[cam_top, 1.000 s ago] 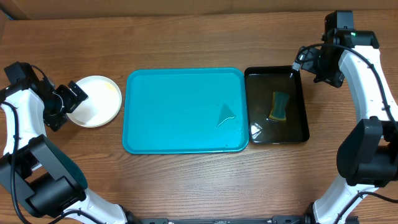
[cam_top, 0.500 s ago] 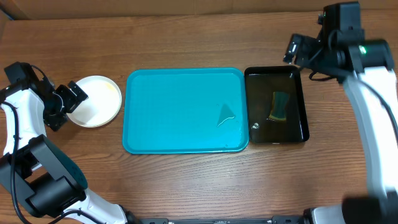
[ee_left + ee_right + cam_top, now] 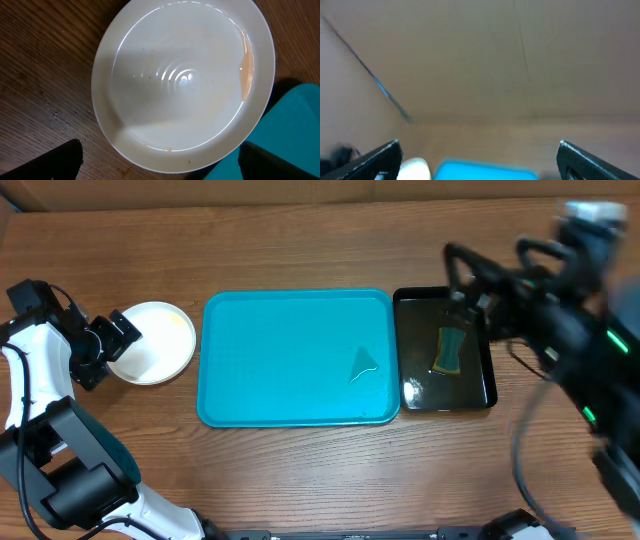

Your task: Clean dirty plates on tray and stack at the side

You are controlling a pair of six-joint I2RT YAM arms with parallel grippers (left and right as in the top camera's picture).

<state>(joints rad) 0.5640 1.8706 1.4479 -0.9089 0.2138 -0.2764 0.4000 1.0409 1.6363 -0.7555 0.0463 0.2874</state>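
Observation:
A white plate (image 3: 152, 342) lies on the table left of the turquoise tray (image 3: 297, 405); whether others lie under it I cannot tell. In the left wrist view the plate (image 3: 182, 80) fills the frame, with an orange-brown smear (image 3: 246, 67) on its right rim. My left gripper (image 3: 112, 343) stands open at the plate's left edge, its fingers (image 3: 59, 161) hanging well above the rim without touching it. My right gripper (image 3: 465, 280) is blurred, raised above the black tray and open with nothing in it. Its wrist view shows the tray (image 3: 485, 171) and plate (image 3: 415, 169) far off.
A narrow glossy black tray (image 3: 485, 395) right of the turquoise one holds liquid and a green-yellow sponge (image 3: 450, 350). A wet patch (image 3: 365, 365) glistens on the turquoise tray's right half. A cardboard wall runs along the table's far edge.
My right arm has swung higher above the black tray, blurring in view. The left arm and plate have not moved.

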